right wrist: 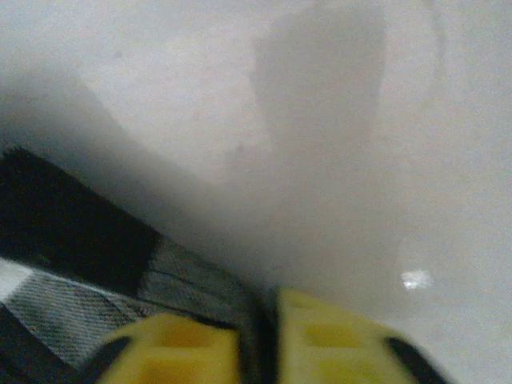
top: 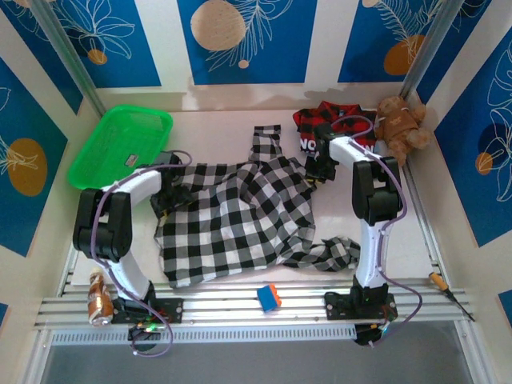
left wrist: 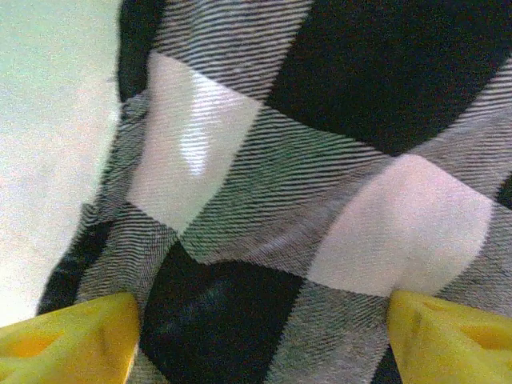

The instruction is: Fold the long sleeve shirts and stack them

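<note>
Yellow plastic fingertips (left wrist: 72, 340) of the left gripper (left wrist: 260, 340) — set wide apart, close over black, white and grey-striped squares of weave, nothing clamped between them. Right gripper (right wrist: 260, 344): yellow pads closed together on a dark edge of the same cloth, pale table (right wrist: 360, 160) beyond.

Black-and-white checked cloth shirt (top: 240, 216): across the middle of the table, opened out but rumpled, ridges over the chest. One sleeve (top: 268, 138) runs toward the far edge; the other (top: 332, 252) is bunched toward the near right corner.

Red-and-black plaid cloth shirt (top: 340, 122): folded up at the far right corner, black band with white letters (top: 307, 144) showing, beside a brown teddy bear (top: 404, 124).

Left arm (top: 120, 216): elbow folded back, forearm reaching to the checked shirt's left edge.

Right arm (top: 372, 216): wrist bent left to the checked shirt's right shoulder — just short of the plaid bundle.

Green plastic basket (top: 120, 144): far left corner.
</note>
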### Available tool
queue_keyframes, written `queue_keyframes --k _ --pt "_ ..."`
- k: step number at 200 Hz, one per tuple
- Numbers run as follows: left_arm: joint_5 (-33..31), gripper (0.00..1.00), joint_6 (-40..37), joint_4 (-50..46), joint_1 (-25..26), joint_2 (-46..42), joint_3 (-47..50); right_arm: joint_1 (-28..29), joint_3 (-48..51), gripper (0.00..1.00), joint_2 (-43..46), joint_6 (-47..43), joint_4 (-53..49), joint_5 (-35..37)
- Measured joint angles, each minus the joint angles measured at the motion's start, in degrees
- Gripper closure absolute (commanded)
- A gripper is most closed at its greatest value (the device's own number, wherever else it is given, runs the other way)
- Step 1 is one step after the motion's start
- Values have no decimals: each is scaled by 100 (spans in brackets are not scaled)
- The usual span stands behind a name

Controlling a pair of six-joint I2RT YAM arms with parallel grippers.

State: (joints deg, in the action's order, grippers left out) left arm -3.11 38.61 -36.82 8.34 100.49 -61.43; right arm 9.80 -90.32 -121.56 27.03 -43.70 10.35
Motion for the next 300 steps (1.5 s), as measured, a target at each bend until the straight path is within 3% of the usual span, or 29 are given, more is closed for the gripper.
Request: queue_keyframes --k 11,75,115,126,147,172,210,261,300 --pt "-33 20 2 0 -48 52 0 -9 17 100 20 162 24 57" --pt "-144 21 -17 -55 -442 509 -553 -330 350 100 1239 726 310 428" --pt "-142 22 -15 -157 -542 1047 -1316 -588 107 100 1303 1187 474 470" --pt "-107 19 -13 -151 -553 1187 -1552 -619 -33 92 1202 1268 455 461" --pt "37 15 -7 -92 -581 1331 -1904 -629 -463 58 916 1397 387 448" --pt "319 12 20 92 -586 1224 -2070 -599 -470 38 1043 1373 334 472" --pt "807 3 203 293 -542 192 -1821 -509 704 35 2621 1207 -105 470" --pt "1331 3 378 337 -345 -1410 -1276 -96 2997 44 5445 1543 -1193 348" --pt "1486 3 444 151 -170 -2129 -651 293 4640 49 6039 2127 -1853 153"
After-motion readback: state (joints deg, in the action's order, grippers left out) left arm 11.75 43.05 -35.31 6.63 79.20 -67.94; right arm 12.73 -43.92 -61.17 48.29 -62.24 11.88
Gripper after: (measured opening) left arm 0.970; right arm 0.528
